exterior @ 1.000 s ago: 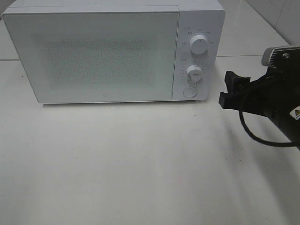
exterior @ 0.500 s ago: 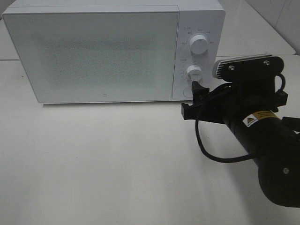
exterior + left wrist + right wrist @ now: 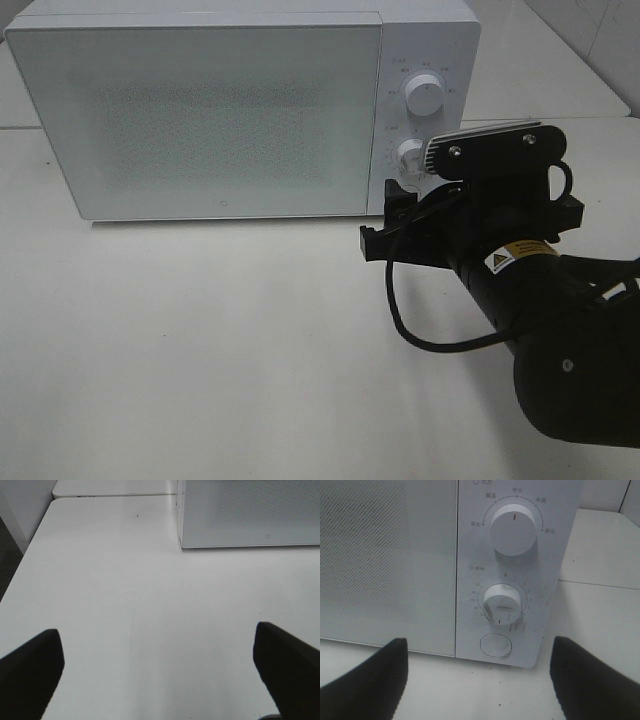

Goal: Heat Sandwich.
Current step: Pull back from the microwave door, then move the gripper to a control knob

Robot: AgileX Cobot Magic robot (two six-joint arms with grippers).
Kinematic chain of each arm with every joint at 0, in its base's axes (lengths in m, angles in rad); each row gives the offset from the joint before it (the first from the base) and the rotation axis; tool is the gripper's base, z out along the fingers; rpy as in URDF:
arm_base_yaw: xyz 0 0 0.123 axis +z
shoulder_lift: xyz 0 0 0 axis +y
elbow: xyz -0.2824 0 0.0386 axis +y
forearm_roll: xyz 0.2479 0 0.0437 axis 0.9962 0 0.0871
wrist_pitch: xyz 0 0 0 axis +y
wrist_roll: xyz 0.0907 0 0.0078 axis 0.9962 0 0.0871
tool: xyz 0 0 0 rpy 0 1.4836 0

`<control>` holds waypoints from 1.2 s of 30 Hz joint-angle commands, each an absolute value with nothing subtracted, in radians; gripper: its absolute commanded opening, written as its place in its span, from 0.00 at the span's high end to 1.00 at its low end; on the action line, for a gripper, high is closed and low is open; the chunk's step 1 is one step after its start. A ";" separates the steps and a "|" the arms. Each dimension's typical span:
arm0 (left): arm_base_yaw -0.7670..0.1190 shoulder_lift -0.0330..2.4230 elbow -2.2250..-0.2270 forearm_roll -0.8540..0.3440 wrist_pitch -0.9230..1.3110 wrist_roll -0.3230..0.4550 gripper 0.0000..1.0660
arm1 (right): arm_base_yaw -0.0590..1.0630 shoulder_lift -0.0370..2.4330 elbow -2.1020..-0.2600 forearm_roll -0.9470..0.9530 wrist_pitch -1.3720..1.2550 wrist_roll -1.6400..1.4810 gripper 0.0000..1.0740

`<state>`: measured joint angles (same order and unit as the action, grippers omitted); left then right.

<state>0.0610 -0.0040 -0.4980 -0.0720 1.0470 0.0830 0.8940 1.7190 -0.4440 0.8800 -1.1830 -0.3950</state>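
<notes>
Exterior high view: right gripper, jaws wide and empty, has closed in on the microwave's round button, likely to open its door.

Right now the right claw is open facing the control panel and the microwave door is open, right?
No: the microwave door is shut, as the exterior high view shows. The right claw is open, facing the control panel.

- White microwave, door shut, stands at the back of the white table.
- Its control panel carries an upper knob, a lower knob and a round button beneath.
</notes>
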 commanded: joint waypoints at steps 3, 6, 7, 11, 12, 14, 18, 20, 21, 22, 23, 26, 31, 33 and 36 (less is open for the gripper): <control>0.065 -0.030 -0.494 -0.076 1.037 0.075 0.08 | 0.898 1.715 -0.451 0.877 -1.192 -0.404 0.30; 0.065 -0.030 -0.494 -0.076 1.037 0.075 0.08 | 0.898 1.715 -0.451 0.877 -1.192 -0.404 0.30; 0.065 -0.030 -0.494 -0.076 1.037 0.075 0.08 | 0.898 1.715 -0.451 0.877 -1.190 -0.404 0.30; 0.065 -0.030 -0.494 -0.076 1.037 0.075 0.08 | 0.895 1.715 -0.452 0.877 -1.188 -0.382 0.30; 0.065 -0.030 -0.494 -0.076 1.037 0.075 0.08 | 0.895 1.715 -0.455 0.878 -1.188 -0.382 0.30; 0.065 -0.030 -0.494 -0.076 1.037 0.075 0.08 | 0.894 1.715 -0.456 0.878 -1.188 -0.382 0.30; 0.065 -0.030 -0.494 -0.076 1.037 0.075 0.08 | 0.854 1.720 -0.474 0.872 -1.162 -0.382 0.30; 0.065 -0.030 -0.494 -0.076 1.037 0.075 0.08 | 0.818 1.738 -0.501 0.844 -1.147 -0.382 0.30; 0.065 -0.030 -0.494 -0.076 1.037 0.075 0.08 | 0.808 1.747 -0.511 0.834 -1.141 -0.382 0.30; 0.065 -0.030 -0.494 -0.076 1.037 0.075 0.08 | 0.808 1.747 -0.511 0.834 -1.141 -0.382 0.30; 0.065 -0.030 -0.494 -0.076 1.037 0.075 0.08 | 0.799 1.758 -0.521 0.821 -1.138 -0.382 0.30; 0.065 -0.030 -0.494 -0.076 1.037 0.075 0.08 | 0.770 1.808 -0.555 0.794 -1.124 -0.361 0.30; 0.065 -0.030 -0.494 -0.076 1.037 0.075 0.08 | 0.739 1.846 -0.592 0.784 -1.109 -0.328 0.30; 0.065 -0.030 -0.494 -0.076 1.037 0.075 0.08 | 0.716 1.880 -0.619 0.759 -1.107 -0.317 0.30; 0.065 -0.030 -0.494 -0.076 1.037 0.075 0.08 | 0.701 1.902 -0.637 0.742 -1.102 -0.301 0.30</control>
